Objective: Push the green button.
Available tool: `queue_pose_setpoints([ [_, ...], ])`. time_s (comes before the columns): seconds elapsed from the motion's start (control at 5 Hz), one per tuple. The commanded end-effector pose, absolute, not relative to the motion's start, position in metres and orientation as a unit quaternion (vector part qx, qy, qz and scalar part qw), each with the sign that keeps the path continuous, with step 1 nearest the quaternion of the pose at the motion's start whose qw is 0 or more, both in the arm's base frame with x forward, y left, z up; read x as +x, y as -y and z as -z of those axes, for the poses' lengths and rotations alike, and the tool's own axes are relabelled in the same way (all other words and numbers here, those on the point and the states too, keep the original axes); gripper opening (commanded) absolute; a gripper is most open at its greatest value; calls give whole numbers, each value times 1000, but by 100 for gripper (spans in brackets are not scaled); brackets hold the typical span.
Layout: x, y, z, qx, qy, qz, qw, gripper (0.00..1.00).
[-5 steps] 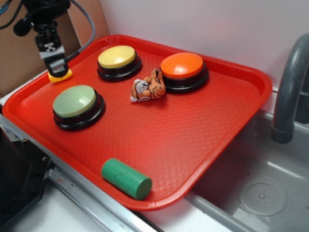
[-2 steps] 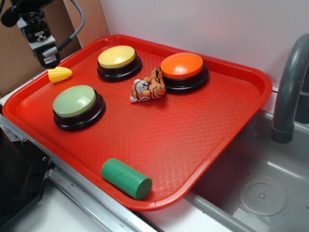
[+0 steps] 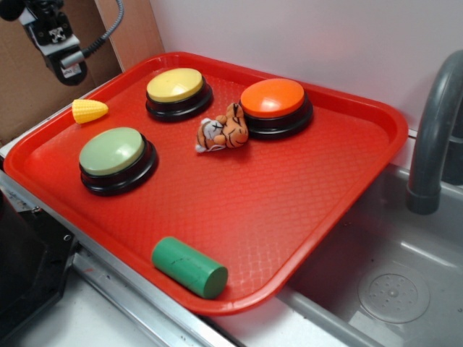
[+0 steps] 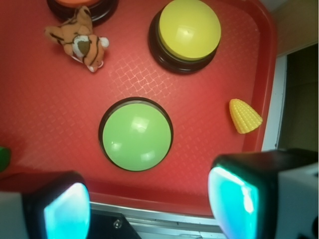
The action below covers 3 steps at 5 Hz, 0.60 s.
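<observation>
Hovering high above the tray's left side, gripper (image 4: 149,201) spread wide and pinching nothing, both pads (image 4: 67,211) framing the bottom of the wrist view. Sitting untouched near the left edge of the red tray (image 3: 289,217), green button (image 3: 113,152), pale dome up on a black round base, well below the open jaws and almost straight beneath them. Showing in the wrist view slightly left of the midpoint between the pads and farther up the frame, so probably calling for a move mostly down, with a small sideways correction, before any pressing; being round, offering no long axis to line up with. Lying just beside the tray's left rim, between gripper and button in the exterior view, a small yellow toy corn (image 3: 89,110). Standing farther back, yellow button (image 3: 176,86), then orange button (image 3: 273,98) to its right, with a toy tiger (image 3: 223,131) resting between them. Lying on its side near the front rim, a dark green cylinder (image 3: 188,267). Bordering the tray on the right, a grey sink (image 3: 391,289).
</observation>
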<state>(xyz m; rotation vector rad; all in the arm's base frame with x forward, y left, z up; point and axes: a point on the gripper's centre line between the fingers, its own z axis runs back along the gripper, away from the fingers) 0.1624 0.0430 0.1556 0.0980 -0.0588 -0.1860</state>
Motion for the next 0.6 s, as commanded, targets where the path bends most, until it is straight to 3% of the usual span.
queue_pose_setpoints([
  [0.0, 171, -42, -181, 69, 40, 83, 993, 100],
  [0.2, 171, -42, -185, 31, 44, 104, 993, 100],
  [0.4, 168, -41, -190, 22, 25, 92, 995, 100],
])
